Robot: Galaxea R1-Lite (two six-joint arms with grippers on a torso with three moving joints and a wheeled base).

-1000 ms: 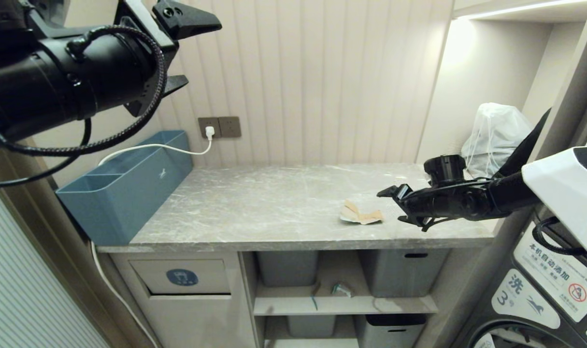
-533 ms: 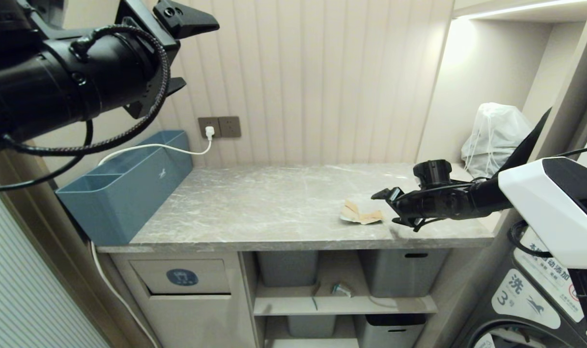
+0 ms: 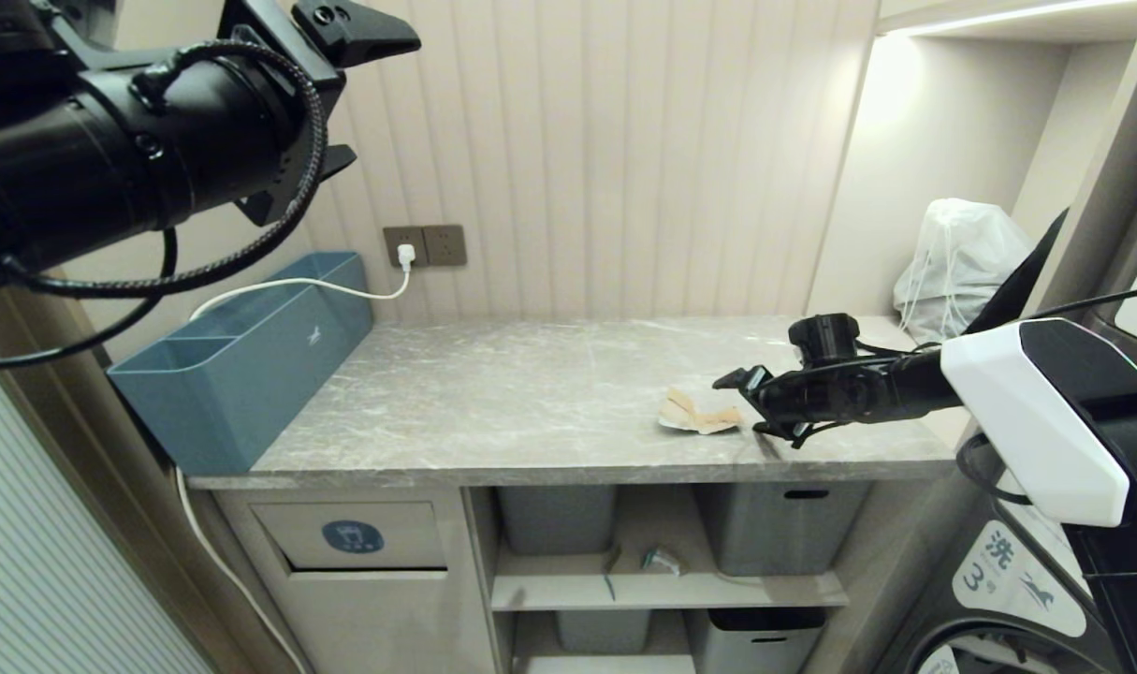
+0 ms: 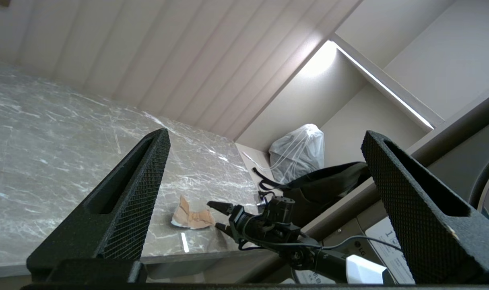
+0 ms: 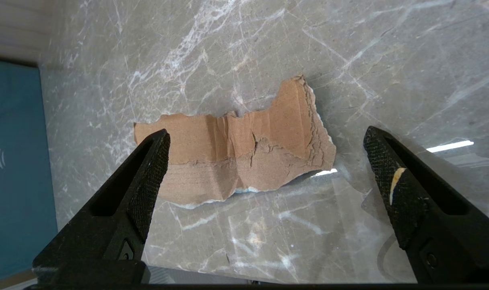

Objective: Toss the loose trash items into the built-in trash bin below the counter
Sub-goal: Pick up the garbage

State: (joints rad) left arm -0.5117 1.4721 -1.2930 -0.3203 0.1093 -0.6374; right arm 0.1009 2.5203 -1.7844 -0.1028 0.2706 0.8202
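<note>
A torn brown cardboard scrap (image 3: 699,414) (image 5: 236,157) lies on the grey marble counter (image 3: 493,402) near its front right. My right gripper (image 3: 744,404) (image 5: 266,135) hovers low just right of the scrap, open and empty, its fingers slanting down and pointing at it. High at the upper left, my left gripper (image 3: 381,98) (image 4: 266,133) hangs open and empty, far from the scrap (image 4: 192,217). The built-in trash bin (image 3: 348,535), with its blue sticker, sits below the counter's left end. A crumpled teal-and-white wrapper (image 3: 662,560) and a teal sliver (image 3: 609,585) rest on the shelf below.
A long teal-blue box (image 3: 240,360) stands at the counter's left end under a white cable plugged into the wall socket (image 3: 425,245). A white drawstring bag (image 3: 956,262) fills the back right niche. Grey tubs (image 3: 779,524) sit on the shelves; a washing machine (image 3: 1027,571) stands at right.
My right gripper has moved left and a little lower over the counter, closing in on the cardboard scrap. The left arm has hardly moved.
</note>
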